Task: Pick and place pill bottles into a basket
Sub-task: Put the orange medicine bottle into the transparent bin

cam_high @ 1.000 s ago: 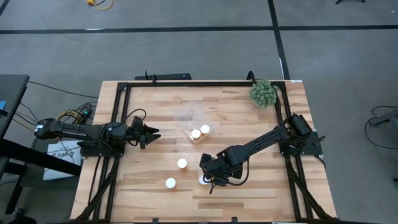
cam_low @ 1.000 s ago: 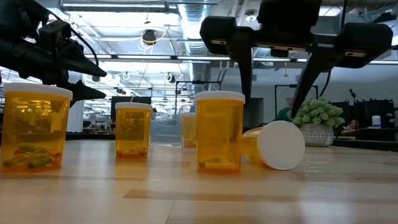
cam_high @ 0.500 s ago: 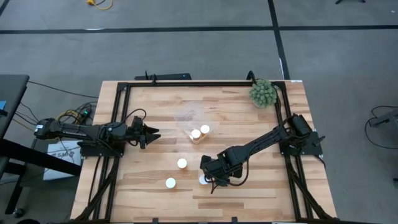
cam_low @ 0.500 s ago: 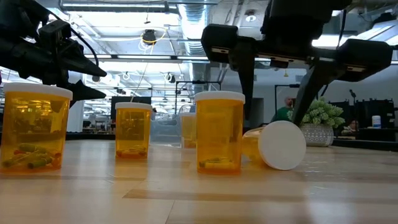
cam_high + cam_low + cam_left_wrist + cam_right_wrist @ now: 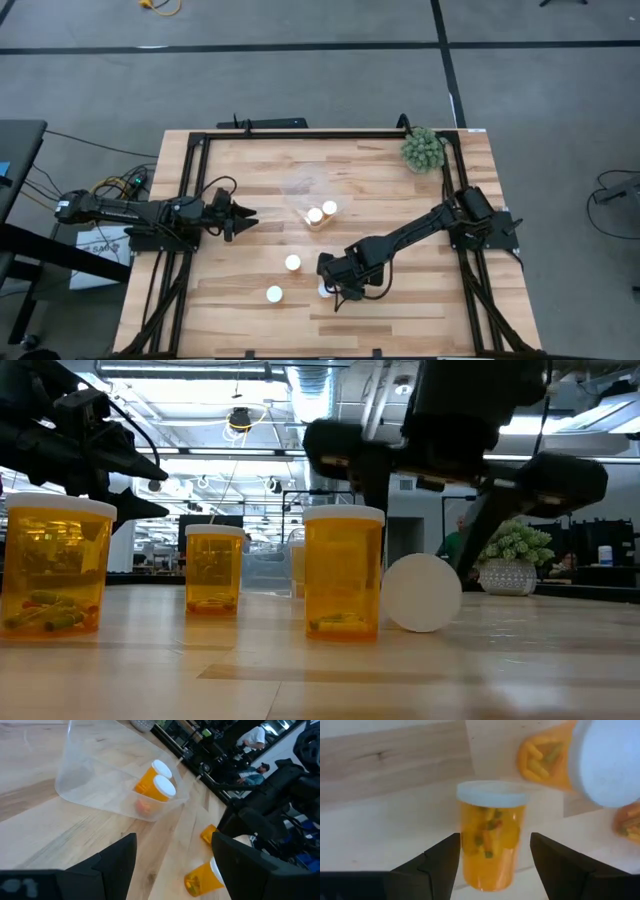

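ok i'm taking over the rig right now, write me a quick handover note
Right end effector: open, low at the front of the table, straddling a tipped pill bottle without gripping it; an upright bottle stands beside it.
Left end effector: open, empty, waiting at the left side.
Done: two bottles sit in the clear basket mid-table.
Left: two more upright bottles on the front half, plus the pair by the right arm.

Layout of table contents.
Two pill bottles (image 5: pixel 322 213) stand in the basket (image 5: pixel 305 200) at table centre; two more (image 5: pixel 292 263) stand nearer the front edge; the plant ball (image 5: pixel 422 148) sits at the rear right corner.
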You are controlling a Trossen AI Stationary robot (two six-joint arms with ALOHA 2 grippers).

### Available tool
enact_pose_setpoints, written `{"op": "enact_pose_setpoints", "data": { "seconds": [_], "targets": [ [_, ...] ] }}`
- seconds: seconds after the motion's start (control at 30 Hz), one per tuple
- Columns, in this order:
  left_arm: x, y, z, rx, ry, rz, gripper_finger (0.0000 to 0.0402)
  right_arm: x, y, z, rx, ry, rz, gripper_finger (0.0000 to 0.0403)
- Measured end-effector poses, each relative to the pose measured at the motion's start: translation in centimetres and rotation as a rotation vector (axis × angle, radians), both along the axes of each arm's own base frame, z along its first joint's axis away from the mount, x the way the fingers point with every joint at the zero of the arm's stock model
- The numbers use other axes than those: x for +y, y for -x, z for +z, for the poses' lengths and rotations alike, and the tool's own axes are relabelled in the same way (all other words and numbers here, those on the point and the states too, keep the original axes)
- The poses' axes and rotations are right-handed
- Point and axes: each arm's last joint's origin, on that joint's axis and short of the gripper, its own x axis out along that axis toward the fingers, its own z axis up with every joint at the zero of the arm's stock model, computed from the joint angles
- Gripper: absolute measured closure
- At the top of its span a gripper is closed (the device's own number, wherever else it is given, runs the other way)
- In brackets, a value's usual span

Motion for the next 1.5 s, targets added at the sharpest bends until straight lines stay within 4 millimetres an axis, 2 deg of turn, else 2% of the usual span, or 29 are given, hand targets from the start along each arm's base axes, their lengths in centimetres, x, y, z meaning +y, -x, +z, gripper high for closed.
{"op": "enact_pose_setpoints", "data": {
  "seconds": [0.23,0.6,1.03,1.23,1.5],
  "targets": [
    [0.0,0.0,0.0,-0.003,0.009,0.002,0.0155,-0.1,-0.1,-1.4,0.053,-0.026,-0.065,0.0178],
    [0.0,0.0,0.0,-0.001,0.009,0.002,0.0155,-0.4,-0.7,-1.1,0.021,-0.083,-0.238,0.0213],
    [0.0,0.0,0.0,0.002,0.008,0.002,0.0155,-0.3,-1.0,-0.6,0.015,-0.124,-0.400,0.0211],
    [0.0,0.0,0.0,0.001,0.023,0.005,0.0155,-1.1,-1.4,0.2,0.045,-0.134,-0.535,0.0219],
    [0.0,0.0,0.0,0.001,0.024,0.005,0.0155,-3.2,-1.5,1.3,0.125,-0.105,-0.713,0.0207]
  ]
}}
